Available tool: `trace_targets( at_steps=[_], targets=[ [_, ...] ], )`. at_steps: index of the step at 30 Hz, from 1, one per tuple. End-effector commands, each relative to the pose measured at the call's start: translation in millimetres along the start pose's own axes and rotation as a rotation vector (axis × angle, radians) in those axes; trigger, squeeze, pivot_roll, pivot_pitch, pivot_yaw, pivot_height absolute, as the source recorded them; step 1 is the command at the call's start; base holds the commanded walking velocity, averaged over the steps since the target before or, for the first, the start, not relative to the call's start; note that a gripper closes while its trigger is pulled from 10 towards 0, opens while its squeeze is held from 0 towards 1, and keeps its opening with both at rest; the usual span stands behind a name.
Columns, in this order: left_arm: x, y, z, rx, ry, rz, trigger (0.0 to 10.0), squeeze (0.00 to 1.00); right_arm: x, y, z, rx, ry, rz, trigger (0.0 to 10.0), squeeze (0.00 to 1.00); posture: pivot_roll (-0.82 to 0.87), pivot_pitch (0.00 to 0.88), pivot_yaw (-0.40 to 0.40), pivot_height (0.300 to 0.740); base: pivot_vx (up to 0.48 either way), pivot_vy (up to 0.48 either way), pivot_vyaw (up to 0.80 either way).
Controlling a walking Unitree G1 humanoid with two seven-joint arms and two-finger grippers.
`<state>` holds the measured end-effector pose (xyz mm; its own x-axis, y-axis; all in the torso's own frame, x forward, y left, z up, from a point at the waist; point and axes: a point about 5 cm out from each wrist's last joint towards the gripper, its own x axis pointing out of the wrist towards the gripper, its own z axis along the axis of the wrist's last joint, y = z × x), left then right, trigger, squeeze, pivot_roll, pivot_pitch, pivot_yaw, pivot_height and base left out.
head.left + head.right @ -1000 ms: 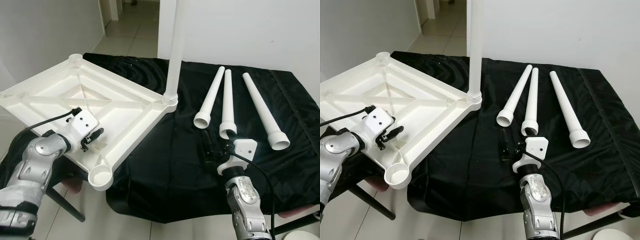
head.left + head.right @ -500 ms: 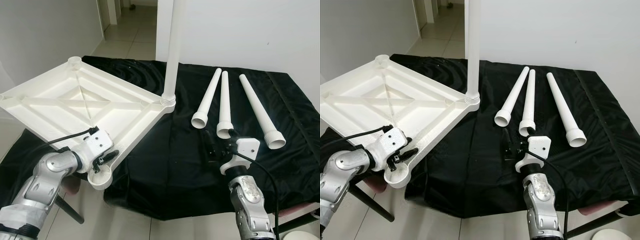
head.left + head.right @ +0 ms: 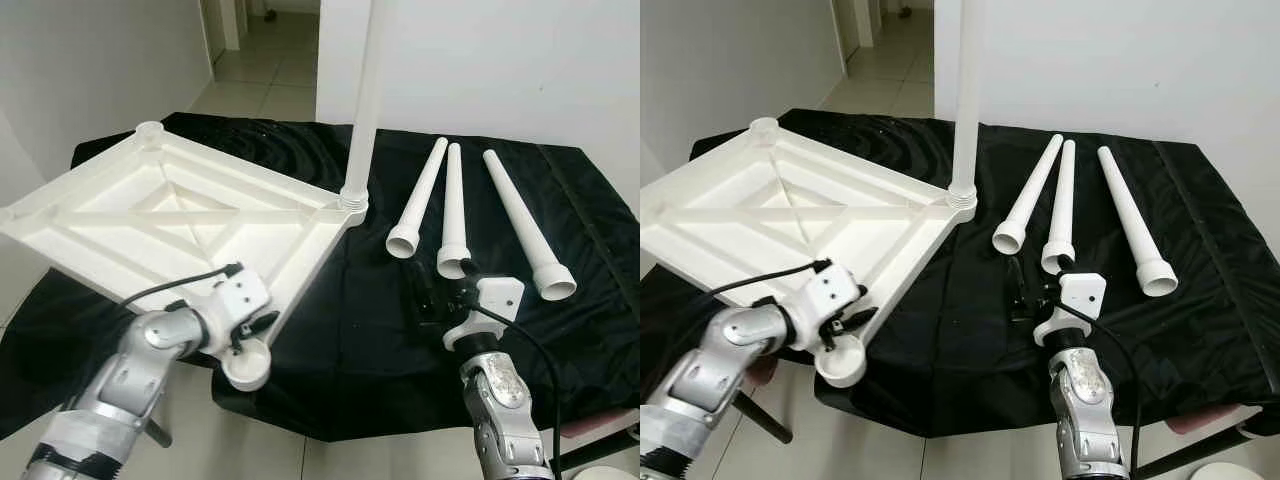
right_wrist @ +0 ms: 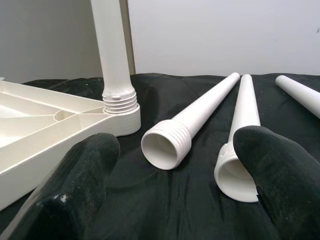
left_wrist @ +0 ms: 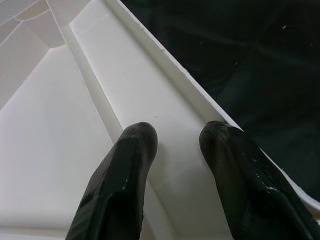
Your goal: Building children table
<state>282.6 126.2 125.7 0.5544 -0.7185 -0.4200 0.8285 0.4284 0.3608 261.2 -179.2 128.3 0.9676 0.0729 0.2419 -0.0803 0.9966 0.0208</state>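
Left gripper [image 3: 262, 326] sits at the near edge of the upturned white tabletop [image 3: 150, 215], its two black fingers [image 5: 120, 185] slightly parted and both inside the raised rim beside the near corner socket [image 3: 248, 364]. The tabletop lies underside up on the left of the counter [image 3: 330, 340], which is draped in black cloth, with its left corner hanging past the counter's edge. One white leg [image 3: 362, 100] stands upright, screwed into the right corner socket. Right gripper [image 3: 437, 292] hovers low over the cloth with its fingers [image 4: 85, 185] spread wide, holding nothing, just near of the threaded ends of three loose legs [image 3: 452, 210] lying side by side on the right, pointing away toward the far wall.
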Motion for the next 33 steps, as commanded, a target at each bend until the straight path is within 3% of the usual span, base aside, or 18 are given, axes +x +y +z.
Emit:
trace_targets(
  at_steps=[1,8,13,17,23,24,30,33],
  targets=[
    [6.3,-6.9,-2,-0.008,0.017,-0.028,10.0,0.0,-1.7,-1.9,1,-0.001,0.002,-0.013,10.0,0.0,-0.01,0.0,0.017,0.74,0.0,0.0,0.0],
    [17.9,-6.7,6,-0.031,-0.001,0.036,10.0,0.0,-2.8,-1.5,0,0.008,0.003,-0.022,10.0,0.0,-0.02,0.0,0.023,0.74,0.0,0.0,0.0],
    [17.6,4.6,14,-0.073,-0.051,0.103,10.0,0.0,-1.6,0.9,-1,0.014,0.002,-0.02,10.0,0.0,-0.01,0.0,0.027,0.74,0.0,0.0,0.0],
    [3.1,21.1,18,-0.06,-0.114,0.126,10.0,0.0,-1.6,0.6,-2,0.014,0.006,-0.018,10.0,0.0,0.0,0.0,0.024,0.74,0.0,0.0,0.0],
    [-22.8,30.2,20,-0.026,-0.185,0.068,10.0,0.0,-1.9,0.2,-4,0.012,0.012,-0.015,10.0,0.0,0.01,0.0,0.019,0.74,0.0,0.0,0.0],
    [-31.5,31.3,15,-0.004,-0.162,0.034,10.0,0.0,-2.6,0.6,-4,0.013,0.014,-0.015,10.0,0.0,0.01,0.0,0.017,0.74,0.0,0.0,0.0],
    [-38.0,33.1,5,0.052,-0.092,0.011,10.0,0.0,-3.3,0.6,-5,0.016,0.017,-0.016,10.0,0.0,0.02,0.0,0.015,0.74,0.0,0.0,0.0],
    [-46.6,37.0,-11,0.085,0.003,-0.01,10.0,0.0,-5.4,0.8,-6,0.019,0.023,-0.018,10.0,0.0,0.02,0.0,0.012,0.74,0.0,0.0,0.0]
  ],
)
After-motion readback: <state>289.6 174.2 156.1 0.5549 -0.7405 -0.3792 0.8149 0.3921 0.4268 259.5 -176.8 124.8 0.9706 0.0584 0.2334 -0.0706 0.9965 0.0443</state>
